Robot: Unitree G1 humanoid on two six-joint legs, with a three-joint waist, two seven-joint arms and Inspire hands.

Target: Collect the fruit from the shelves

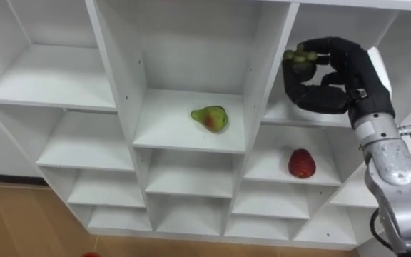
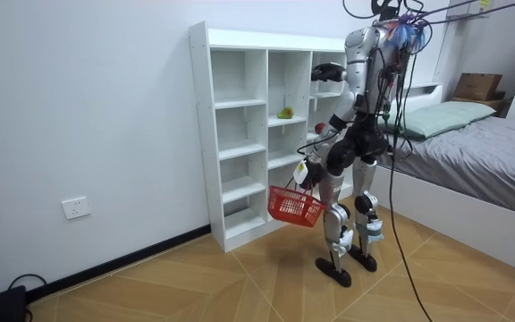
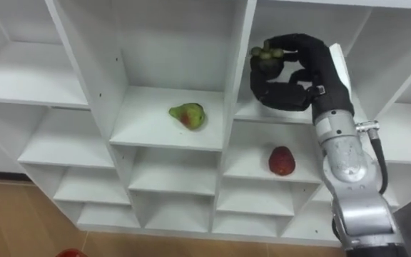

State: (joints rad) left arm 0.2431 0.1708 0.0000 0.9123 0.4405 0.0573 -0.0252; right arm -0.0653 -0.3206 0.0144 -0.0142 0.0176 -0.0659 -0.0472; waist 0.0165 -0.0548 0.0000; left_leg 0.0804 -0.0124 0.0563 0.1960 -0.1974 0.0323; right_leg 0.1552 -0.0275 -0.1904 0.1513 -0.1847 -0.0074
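Fruit showed at three spots in the left eye view. The right hand (image 1: 327,75) was raised at the mouth of an upper compartment in the right column of the white closet (image 1: 117,71). Its thumb and fingers were curled round a small, round dark fruit with a green lobed cap (its kind was hard to tell), which was held clear of the shelf. A green pear (image 1: 210,118) with a reddish patch lay on its side in the middle column, one compartment over to the left and slightly lower. A red fruit (image 1: 301,163) stood in the right column, in the compartment just under the hand.

The right eye view gave the same layout, with the dark, green-capped fruit pinched high in the hand and the pear and the red fruit each apart on its own shelf.

In the room view the robot stood upright on the wooden floor, close before the closet, its right arm lifted to the shelves. A red basket (image 2: 295,207) hung below the left hand (image 2: 303,173), low by the thigh. That hand's grip was too small to make out. A bed (image 2: 472,143) lay behind the robot, at the room view's right.
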